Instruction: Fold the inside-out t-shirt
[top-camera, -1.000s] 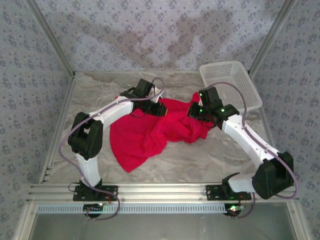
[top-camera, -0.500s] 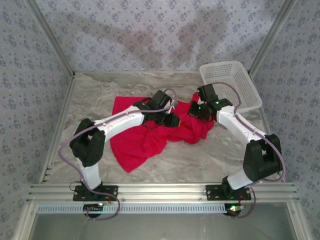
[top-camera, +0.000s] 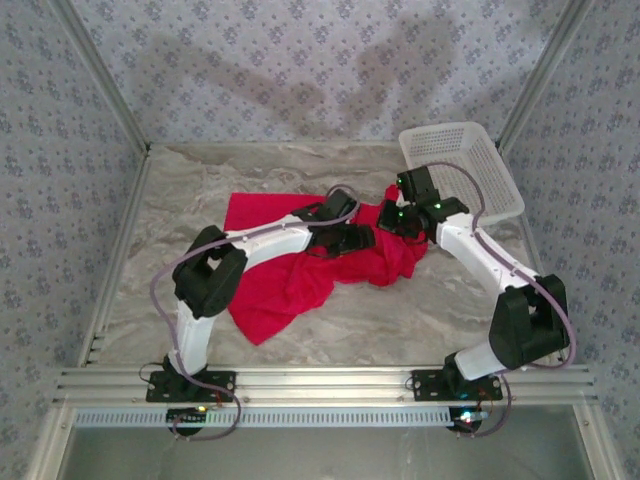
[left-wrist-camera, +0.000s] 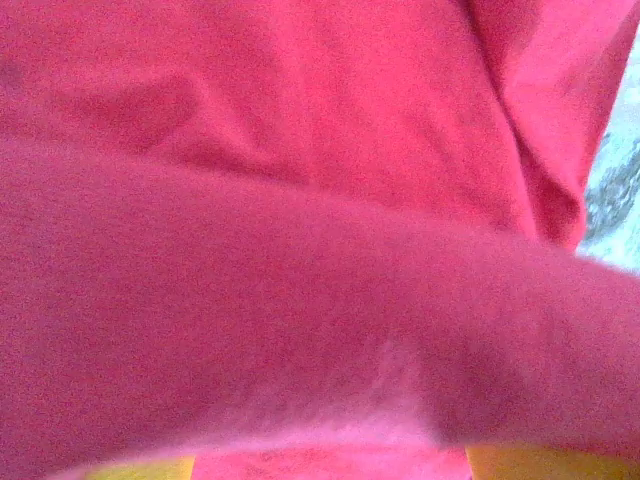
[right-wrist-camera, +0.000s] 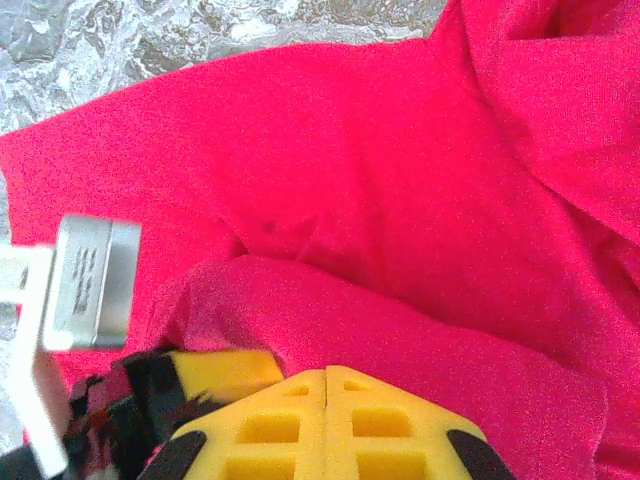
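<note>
Lying crumpled on the middle of the tabletop (top-camera: 420, 310), nearer its far edge, the red t-shirt (top-camera: 285, 285) trails one flap toward the near left corner. The left end effector (top-camera: 354, 238) sits low on the cloth with its yellow pads (left-wrist-camera: 545, 464) standing apart (a fold drapes across them). Just beside it, the right end effector (top-camera: 393, 222) is held closed and empty above the t-shirt. A white basket (top-camera: 458, 165) stands at the far right corner.

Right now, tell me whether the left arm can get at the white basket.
Probably not: the right gripper, shut and empty above the t-shirt, sits between the left gripper and the basket.
</note>
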